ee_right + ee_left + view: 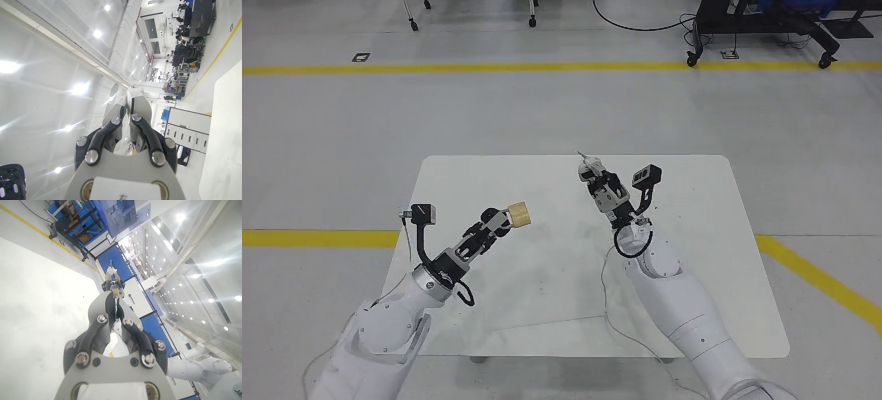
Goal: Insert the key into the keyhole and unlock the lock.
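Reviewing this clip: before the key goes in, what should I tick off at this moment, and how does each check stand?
1. Lock gripped by the left gripper: ok.
2. Key clamped in the right gripper: ok.
3. Key close enough to the lock to insert: not ok, there is a clear gap between them.
4. Key tip aimed at the lock: not ok, it points toward the far edge of the table.
5. Slotted face of the lock turned toward the key: cannot tell.
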{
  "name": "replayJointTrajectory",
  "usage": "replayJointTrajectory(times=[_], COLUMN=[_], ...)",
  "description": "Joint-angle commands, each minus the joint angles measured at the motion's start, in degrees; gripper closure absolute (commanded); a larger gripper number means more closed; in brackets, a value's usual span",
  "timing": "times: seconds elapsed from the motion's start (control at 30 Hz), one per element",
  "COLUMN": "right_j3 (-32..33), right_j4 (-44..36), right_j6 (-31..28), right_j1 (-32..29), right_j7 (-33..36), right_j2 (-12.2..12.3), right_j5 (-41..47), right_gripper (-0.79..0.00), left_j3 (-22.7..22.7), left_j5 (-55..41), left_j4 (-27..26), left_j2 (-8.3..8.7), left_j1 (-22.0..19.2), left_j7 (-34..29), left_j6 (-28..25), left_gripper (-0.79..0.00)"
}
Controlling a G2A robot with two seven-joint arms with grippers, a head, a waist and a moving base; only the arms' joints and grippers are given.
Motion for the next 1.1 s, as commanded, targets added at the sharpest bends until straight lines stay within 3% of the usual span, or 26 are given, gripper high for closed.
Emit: replayJointTrajectory(times=[0.0,0.13,0.43,0.7,1.07], right_j3=[0.0,0.0,-2.97,-2.26,-0.7], right_j4=[-0.03,-0.03,-0.46,0.57,-1.2], right_j6=[-0.02,-0.02,9.21,12.6,18.1], right_j1=[-0.02,-0.02,1.23,1.25,-0.51], right_j7=[0.03,0.03,-6.05,-1.46,2.9], right_j2=[0.01,0.01,-1.78,-2.73,-2.58], right_j5=[0.01,0.01,-1.18,4.51,3.53], right_gripper=[0.0,0.0,0.0,0.0,0.0], left_j3=[-0.02,-0.08,1.84,5.81,7.74], left_j5=[-0.03,0.39,5.03,17.67,25.05], left_j4=[0.0,-0.01,-2.75,-2.4,-0.61], left_j2=[0.01,0.01,-0.32,-1.18,-2.38], left_j1=[-0.02,0.1,0.14,-0.51,-1.53], left_j7=[-0.08,0.18,1.47,10.01,20.76], left_j6=[-0.06,0.21,-2.07,-1.58,2.15], left_gripper=[0.0,0.0,0.0,0.0,0.0])
